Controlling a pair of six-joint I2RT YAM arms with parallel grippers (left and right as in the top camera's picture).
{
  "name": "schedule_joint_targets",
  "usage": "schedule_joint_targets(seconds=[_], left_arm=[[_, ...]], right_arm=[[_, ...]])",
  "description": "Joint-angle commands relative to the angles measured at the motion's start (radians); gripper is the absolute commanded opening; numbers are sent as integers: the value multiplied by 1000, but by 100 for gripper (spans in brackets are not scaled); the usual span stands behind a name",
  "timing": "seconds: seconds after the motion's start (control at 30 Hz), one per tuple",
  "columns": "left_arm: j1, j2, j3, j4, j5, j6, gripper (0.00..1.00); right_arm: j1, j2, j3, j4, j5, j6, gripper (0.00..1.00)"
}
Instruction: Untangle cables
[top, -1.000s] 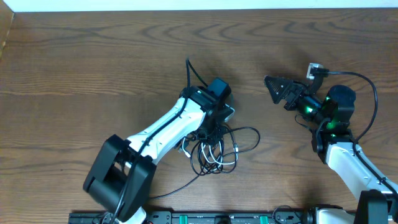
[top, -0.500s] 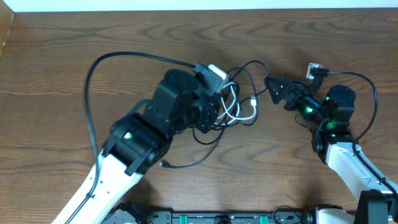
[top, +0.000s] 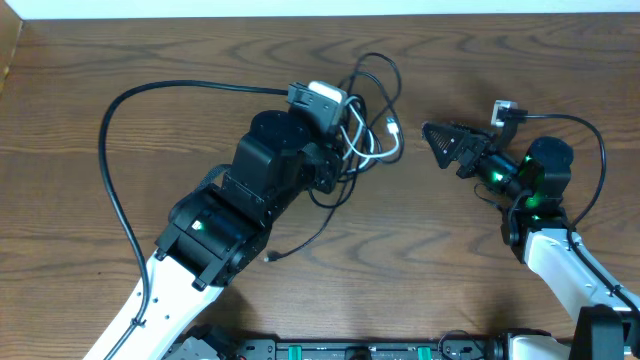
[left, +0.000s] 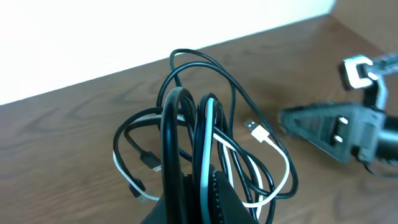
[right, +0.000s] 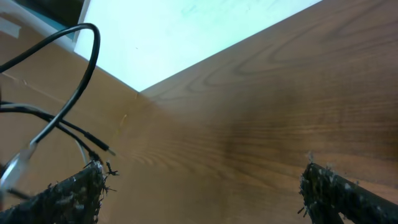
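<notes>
Left wrist view: left pincer (left: 189, 193) chopped by bottom edge, lower loops of cables (left: 202, 143) too; right pincer (left: 333, 134) blurry, clipped at rt edge. Overhead: left tips buried under left arm (top: 270, 175) & the tangle. Right wrist view: fingers (right: 71, 196) cropped at bottom, cables at left edge soft, running out of shot.

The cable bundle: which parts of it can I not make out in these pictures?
Overhead: the left jaws' grip on the cables is hidden under the left arm.
Left wrist: lower loops cut off by the bottom edge.
Right wrist: only blurred strands at the left edge.
</notes>
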Motion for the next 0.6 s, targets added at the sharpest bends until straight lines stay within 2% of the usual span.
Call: schedule_joint_targets(seconds=[0.0,0.17,0.37,0.57], left_arm=[[4,-12,21,24,-87,-108,8],[4,-12,21,51,-132,-204,8],[4,-12,21,105,-133,-286,8],[4,-12,21,121,-82,-282,8]], right_arm=[[4,-5,10,3,-11,-20,99],[4,-5,10,5,-14,-23,99],[4,-5,10,60,-117,-108,99],[4,-5,10,59,-154,-163,99]])
